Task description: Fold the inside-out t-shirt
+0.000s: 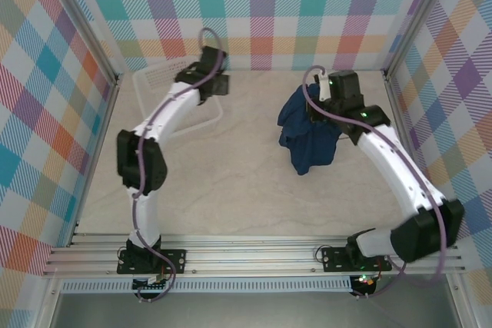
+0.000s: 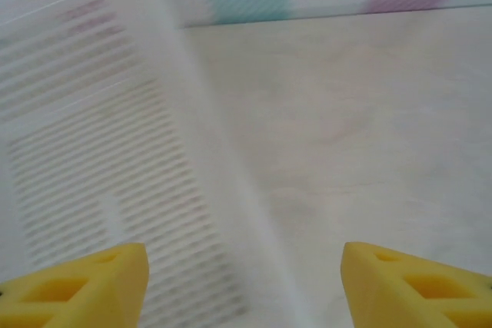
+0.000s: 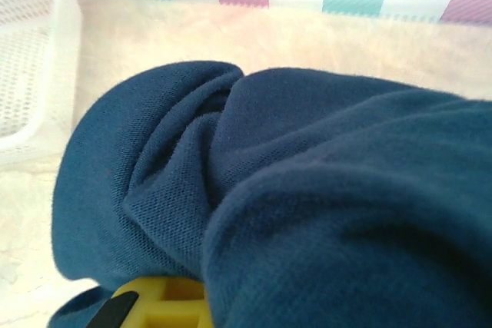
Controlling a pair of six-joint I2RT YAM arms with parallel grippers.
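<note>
Beige table (image 1: 231,182); right gripper (image 3: 184,305) buried, clamped on t-shirt (image 3: 307,190); left gripper (image 2: 244,282) wide, empty.

Counter (image 1: 231,190): pale and marbled, lying between plaid walls, with a metal rail running along the near edge.
White mesh basket (image 1: 143,90): sitting in the far left corner, with the left arm crossing over it.
Left arm (image 1: 165,113): bending at the elbow and reaching toward the far wall.
Left gripper (image 1: 219,84): hovering near the basket's far right corner.
Inside-out t-shirt (image 1: 307,144): dark navy, bunching into a crumpled lump right of centre and drooping toward the counter.
Right arm (image 1: 400,174): curving in from the right.
Right gripper (image 1: 317,109): pressing into the top of the bunched fabric.
</note>
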